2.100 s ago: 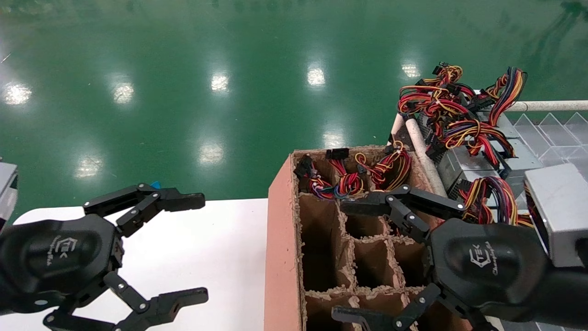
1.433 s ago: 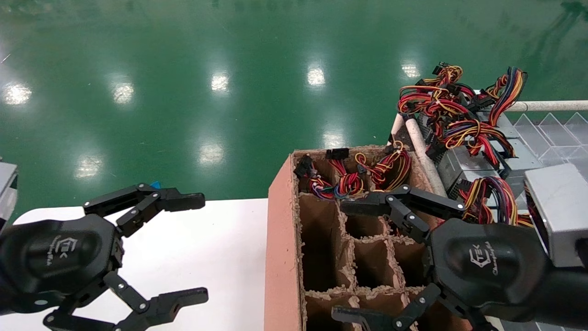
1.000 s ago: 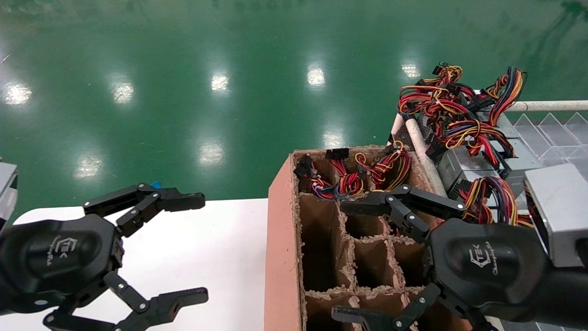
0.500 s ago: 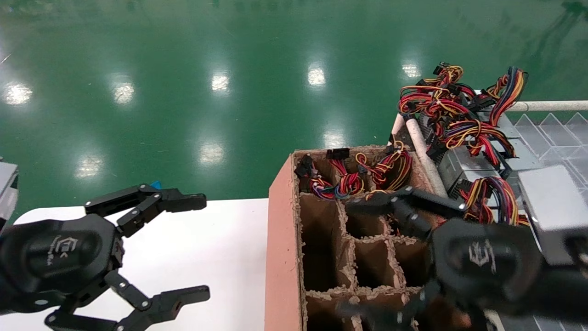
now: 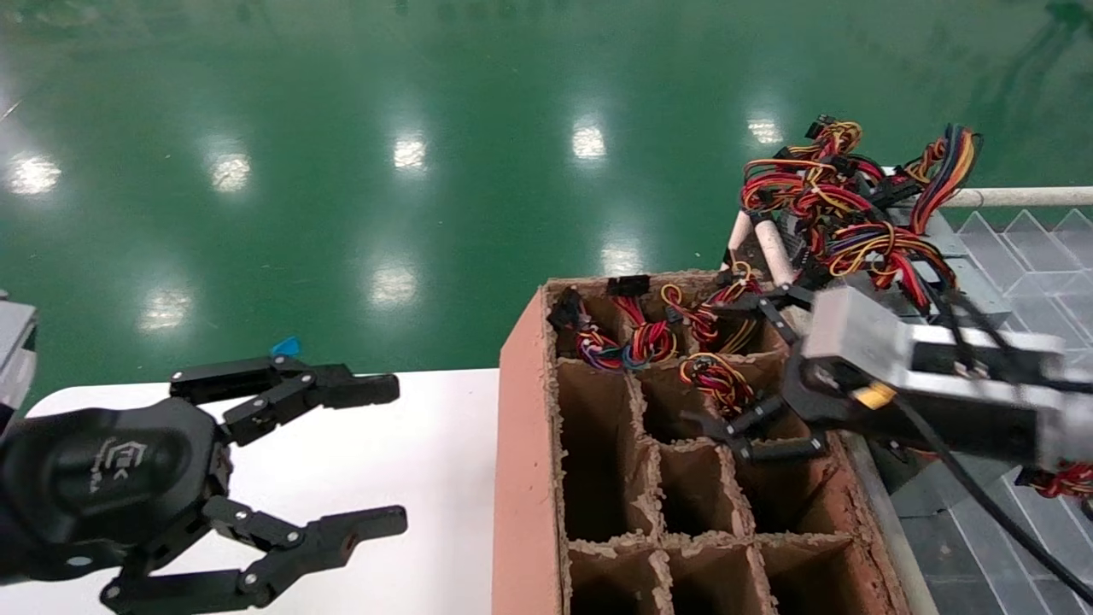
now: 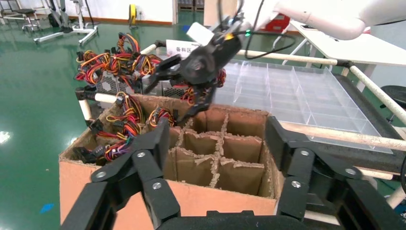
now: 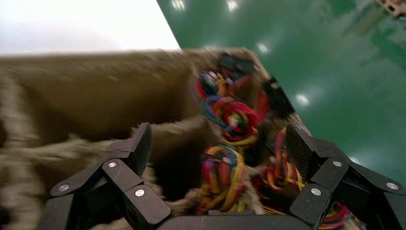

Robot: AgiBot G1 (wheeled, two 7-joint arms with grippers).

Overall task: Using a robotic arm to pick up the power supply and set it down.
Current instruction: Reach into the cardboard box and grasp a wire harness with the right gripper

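Observation:
My right gripper (image 5: pixel 730 367) hangs open over the back part of the brown cardboard divider box (image 5: pixel 521 444). Its fingers straddle a red, yellow and orange wire bundle (image 5: pixel 716 380) that sticks out of a second-row cell, without touching it. In the right wrist view the gripper (image 7: pixel 218 143) is wide apart around that bundle (image 7: pixel 222 177); any metal body below is hidden in the cell. More wire bundles (image 5: pixel 649 337) fill the back row. Grey power supplies (image 6: pixel 112 84) with tangled wires (image 5: pixel 845 205) are heaped behind the box. My left gripper (image 5: pixel 380 457) is parked open above the white table (image 5: pixel 410 427).
The box has several empty cells (image 5: pixel 696 487) toward me. A clear plastic divider tray (image 5: pixel 1025 248) lies right of the box, framed by white pipe rails (image 5: pixel 773 248). Green floor lies beyond. In the left wrist view the right gripper (image 6: pixel 184 88) hovers past the box.
My right arm has swung from the box's near right corner to its back part and turned its open fingers down over the wire bundle. My left gripper has shifted slightly right.

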